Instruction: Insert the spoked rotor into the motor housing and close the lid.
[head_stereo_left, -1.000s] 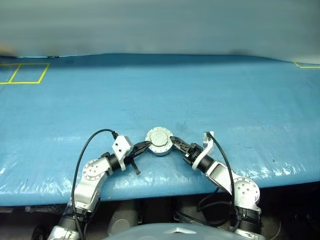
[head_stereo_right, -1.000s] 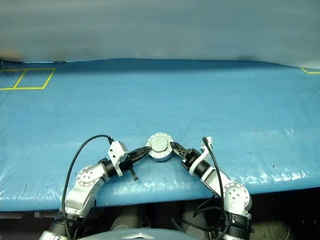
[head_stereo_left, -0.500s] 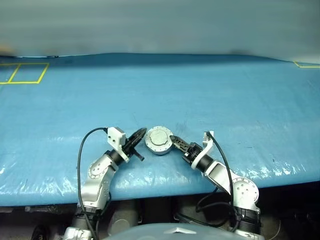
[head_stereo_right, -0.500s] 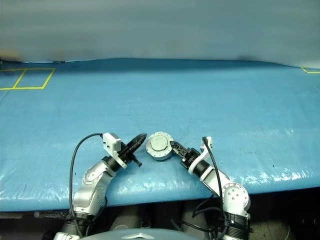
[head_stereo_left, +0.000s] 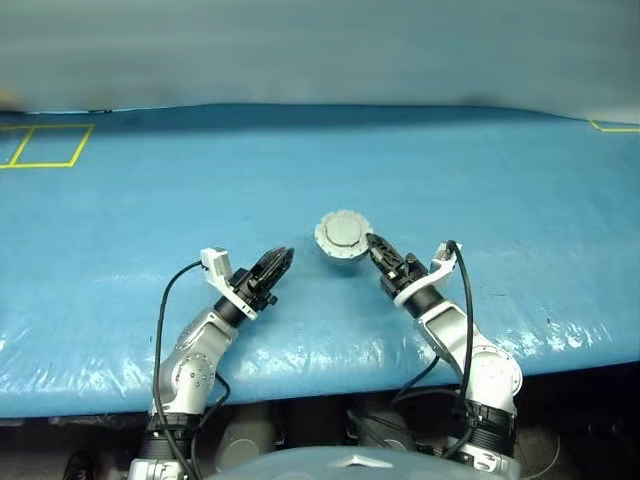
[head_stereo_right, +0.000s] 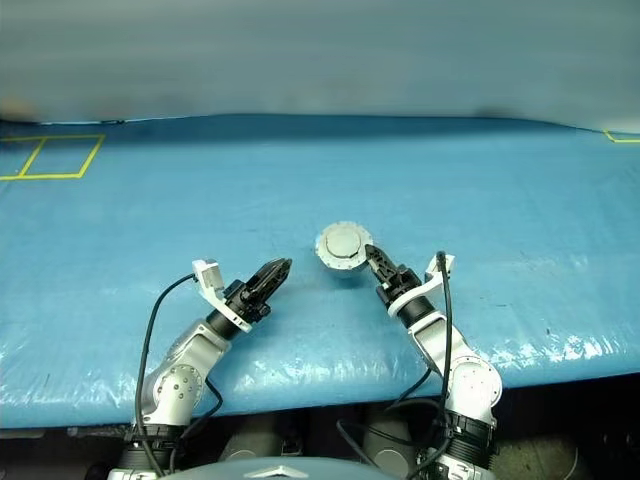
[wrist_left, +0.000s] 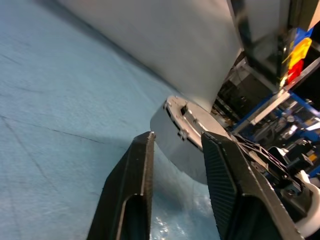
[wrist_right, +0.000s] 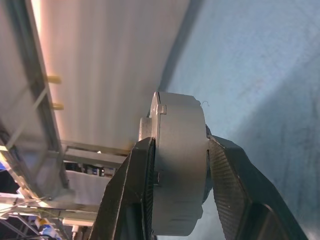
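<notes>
The motor housing (head_stereo_left: 343, 237) is a round silver casing with the plain light-grey lid (head_stereo_right: 345, 243) seated on it. It hangs tilted above the blue table, gripped by its rim. My right gripper (head_stereo_left: 372, 246) is shut on it, one finger on each flat face (wrist_right: 177, 165). My left gripper (head_stereo_left: 280, 262) stands open a short way to the left of the housing, apart from it and holding nothing. The left wrist view looks between its fingers (wrist_left: 140, 165) at the housing's edge (wrist_left: 182, 150). The spoked rotor is hidden.
A blue plastic sheet covers the table (head_stereo_left: 450, 180), whose front edge runs just below my arms. Yellow tape squares (head_stereo_left: 45, 146) mark the far left, and a yellow tape corner (head_stereo_left: 612, 127) the far right. Shelving with coloured bins (wrist_left: 295, 50) stands beyond the table.
My left gripper has come away from the housing, rolled, opened and drawn back to the left. My right gripper has lifted the housing off the table and carried it farther away.
</notes>
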